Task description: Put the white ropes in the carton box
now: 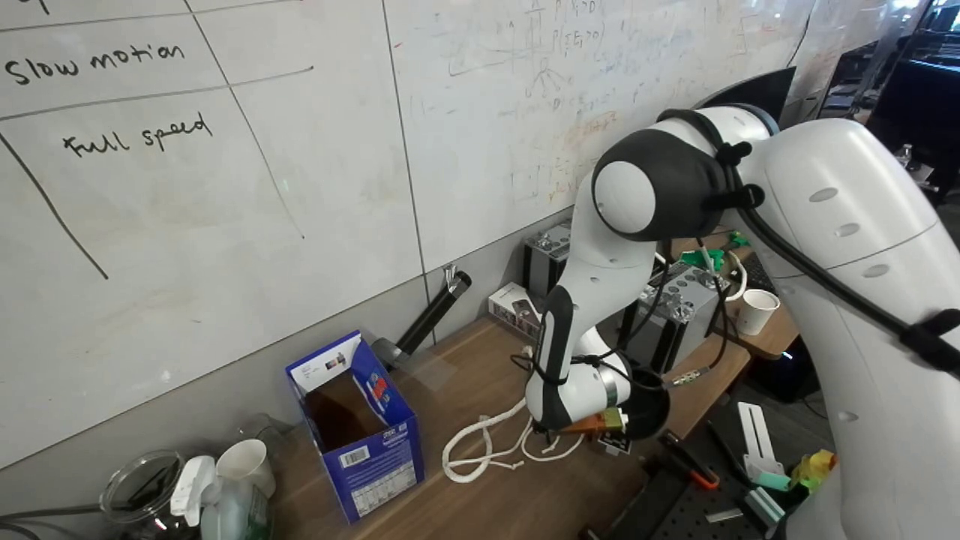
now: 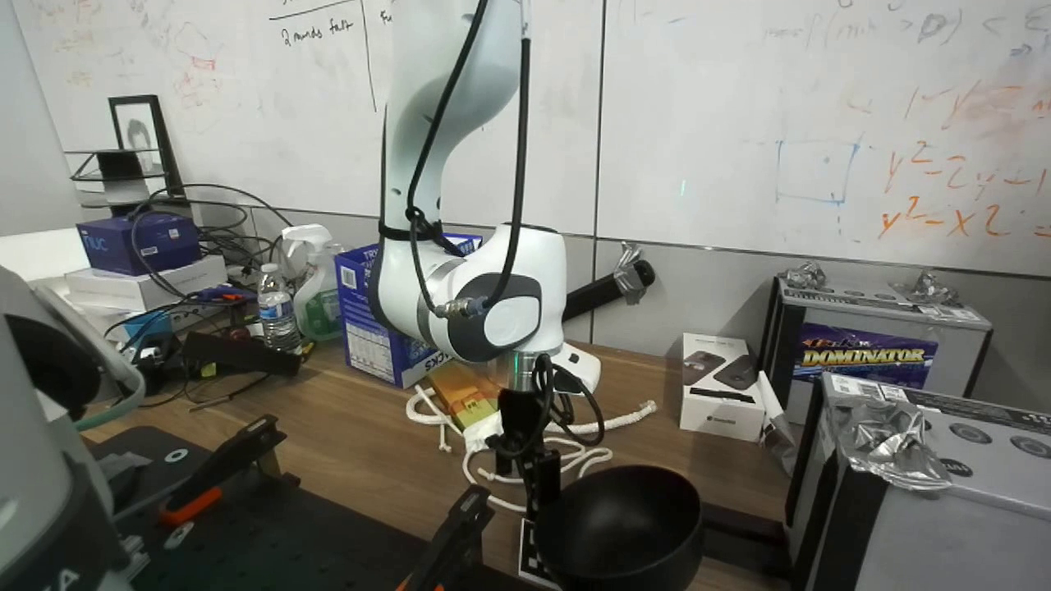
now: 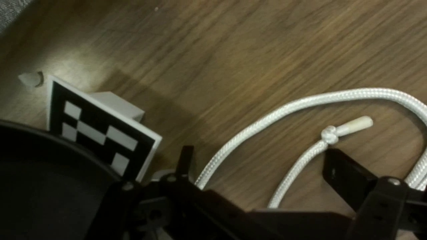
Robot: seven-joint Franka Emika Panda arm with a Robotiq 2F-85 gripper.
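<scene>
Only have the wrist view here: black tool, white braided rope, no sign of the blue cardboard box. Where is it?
Observer: Next to that white braided rope. In an exterior view the blue cardboard box stands close beside the loops, a strip of brown wooden table showing between.
Operator: Is its top open?
Observer: Yes. In an exterior view the flaps stand up and the box's brown inside shows.
Operator: And the dark curve at my lower left?
Observer: The rim of a round black bowl; in an exterior view its hollow side faces up.
</scene>
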